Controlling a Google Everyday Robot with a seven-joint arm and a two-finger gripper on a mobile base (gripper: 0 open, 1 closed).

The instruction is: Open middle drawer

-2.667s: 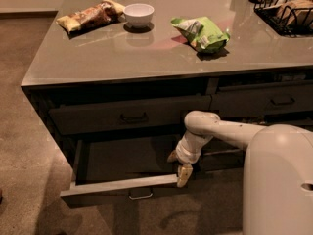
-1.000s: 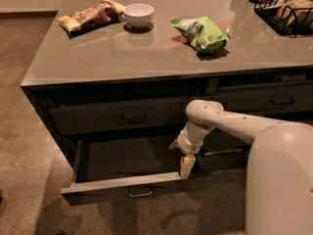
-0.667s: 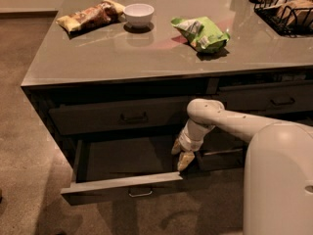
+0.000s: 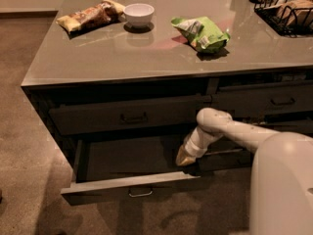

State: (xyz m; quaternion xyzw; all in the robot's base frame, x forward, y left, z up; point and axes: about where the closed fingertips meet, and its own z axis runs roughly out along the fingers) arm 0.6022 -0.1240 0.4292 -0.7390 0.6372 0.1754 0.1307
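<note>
Down low on the left, we see the middle drawer (image 4: 128,158) pulled well out of the cabinet, its dark inside showing and a small loop handle (image 4: 141,192) at the centre of its front. Above it, the upper drawer (image 4: 132,115) sits closed. On the tabletop (image 4: 146,58) lie a snack packet (image 4: 90,16), a white bowl (image 4: 139,13), a green bag (image 4: 203,32) and a wire basket (image 4: 286,9). The end effector (image 4: 185,156) points down at the open drawer's right end; its jaws are shut.

Gripper (image 4: 183,158) now off the middle drawer (image 4: 122,158) front, above its right end.
</note>
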